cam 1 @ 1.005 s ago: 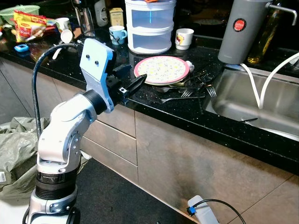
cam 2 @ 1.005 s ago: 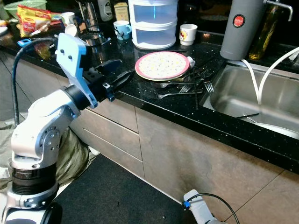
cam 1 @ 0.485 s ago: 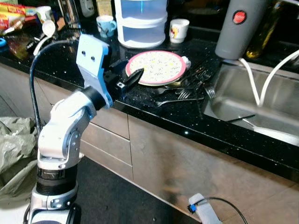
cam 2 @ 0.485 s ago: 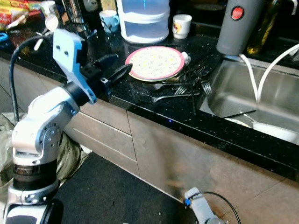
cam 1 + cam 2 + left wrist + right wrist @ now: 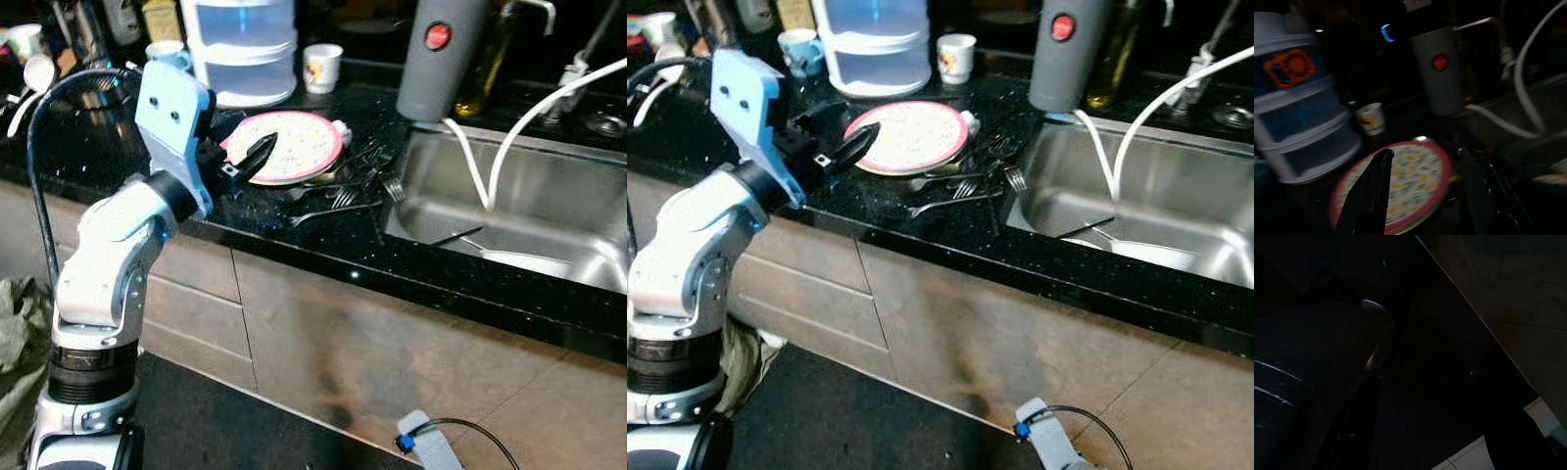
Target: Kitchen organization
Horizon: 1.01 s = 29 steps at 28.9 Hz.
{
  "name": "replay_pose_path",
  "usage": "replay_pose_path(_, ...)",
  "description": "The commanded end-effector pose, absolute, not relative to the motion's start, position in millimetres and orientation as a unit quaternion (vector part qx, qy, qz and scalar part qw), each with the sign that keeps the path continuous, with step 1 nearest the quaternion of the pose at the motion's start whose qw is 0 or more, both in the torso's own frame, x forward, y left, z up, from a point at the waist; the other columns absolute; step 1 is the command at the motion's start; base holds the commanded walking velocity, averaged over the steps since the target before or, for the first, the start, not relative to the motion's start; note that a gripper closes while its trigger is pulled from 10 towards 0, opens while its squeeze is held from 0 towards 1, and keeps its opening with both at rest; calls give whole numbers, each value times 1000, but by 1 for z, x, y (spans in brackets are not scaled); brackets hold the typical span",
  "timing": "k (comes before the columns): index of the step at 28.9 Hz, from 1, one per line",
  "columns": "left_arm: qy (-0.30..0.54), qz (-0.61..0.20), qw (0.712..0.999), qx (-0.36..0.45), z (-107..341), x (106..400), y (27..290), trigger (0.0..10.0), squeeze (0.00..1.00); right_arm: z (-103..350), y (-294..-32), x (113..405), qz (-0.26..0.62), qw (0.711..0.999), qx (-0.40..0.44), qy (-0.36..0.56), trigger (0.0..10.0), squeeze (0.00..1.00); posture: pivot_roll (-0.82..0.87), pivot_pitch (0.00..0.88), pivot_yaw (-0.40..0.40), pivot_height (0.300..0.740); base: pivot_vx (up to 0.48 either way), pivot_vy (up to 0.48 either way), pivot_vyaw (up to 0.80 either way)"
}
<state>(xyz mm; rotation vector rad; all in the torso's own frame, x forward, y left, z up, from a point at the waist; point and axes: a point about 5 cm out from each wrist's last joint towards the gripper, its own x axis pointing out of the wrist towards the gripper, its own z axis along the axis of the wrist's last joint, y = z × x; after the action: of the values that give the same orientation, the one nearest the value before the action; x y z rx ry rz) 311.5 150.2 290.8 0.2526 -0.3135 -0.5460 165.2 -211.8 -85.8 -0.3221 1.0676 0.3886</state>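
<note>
1. We are reaching our left hand, fingers spread and empty, in front of the plate on the surface.
2. Nothing looks tidied yet: forks are lying beside the sink.
3. The grey canister is carrying an unreadable red label.

left gripper raised in front of plate (pink-rimmed) | forks beside sink
</note>
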Motion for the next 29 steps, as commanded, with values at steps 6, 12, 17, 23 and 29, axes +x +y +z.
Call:
replay_pose_path(6, -138, -215, 947, 196, 290, 322, 178, 10000, 0, -86, -210, 166, 185, 830, -152, 504, 10000, 0, 9, 0, 17, 740, 0, 0, 0)
replay_pose_path(12, -116, -184, 936, 275, 284, 334, 209, 10000, 0, -86, -211, 166, 187, 829, -153, 504, 10000, 0, 9, 0, 3, 740, 0, 0, 0)
replay_pose_path(17, -110, -179, 931, 300, 282, 341, 219, 10000, 0, -86, -211, 166, 188, 829, -155, 504, 10000, 0, 8, 0, -1, 740, 0, 0, 0)
replay_pose_path(23, -110, -167, 937, 286, 278, 360, 230, 10000, 0, -86, -216, 162, 185, 827, -160, 506, 10000, 0, -19, 0, -1, 740, 0, 0, 0)
replay_pose_path(29, -170, -201, 943, 202, 289, 352, 211, 10000, 0, -87, -218, 159, 182, 827, -161, 507, 10000, 0, -29, 0, -3, 740, 97, 0, 0)
